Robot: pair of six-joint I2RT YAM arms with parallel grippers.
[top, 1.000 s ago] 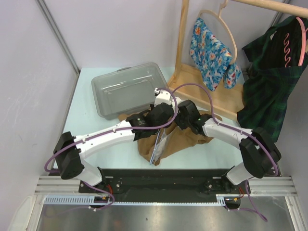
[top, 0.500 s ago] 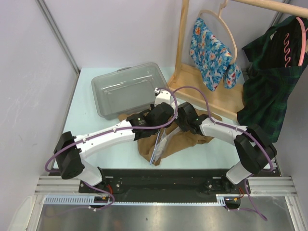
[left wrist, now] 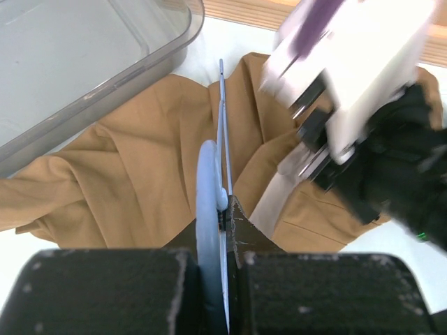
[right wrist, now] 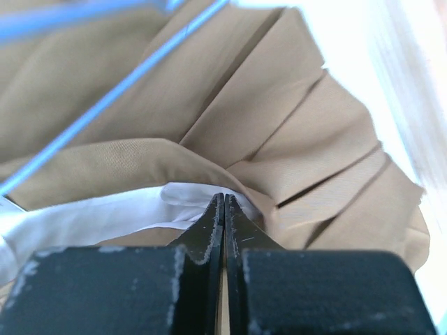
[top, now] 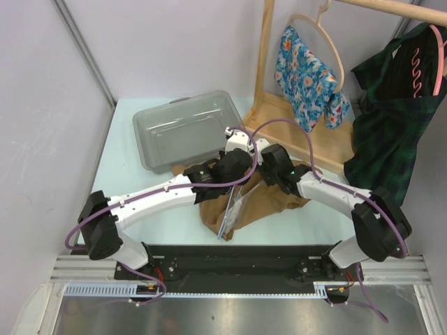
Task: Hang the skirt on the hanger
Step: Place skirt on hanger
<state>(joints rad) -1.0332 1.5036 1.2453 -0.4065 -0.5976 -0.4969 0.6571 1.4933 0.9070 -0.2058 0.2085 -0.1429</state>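
Grey tub [top: 183,131] at back left, its see-through floor showing (skirt lies outside it). Left gripper [left wrist: 225,209] is clamped on the blue hanger [left wrist: 207,178]. The tan skirt [top: 269,199] is crumpled on the table just in front of the tub, under the hanger. Right gripper [right wrist: 223,199] has its fingers pressed together at the skirt's white lining; can't tell if cloth is caught. Wooden rack [top: 264,63] at right holds a floral garment [top: 304,70] and a plaid garment [top: 387,125].

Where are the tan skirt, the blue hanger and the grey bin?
tan skirt [top: 271,201]: top view, bare cloth right of the hanger.
blue hanger [left wrist: 207,185]: left wrist view, its broad curved part.
grey bin [top: 183,129]: top view, its bare floor.
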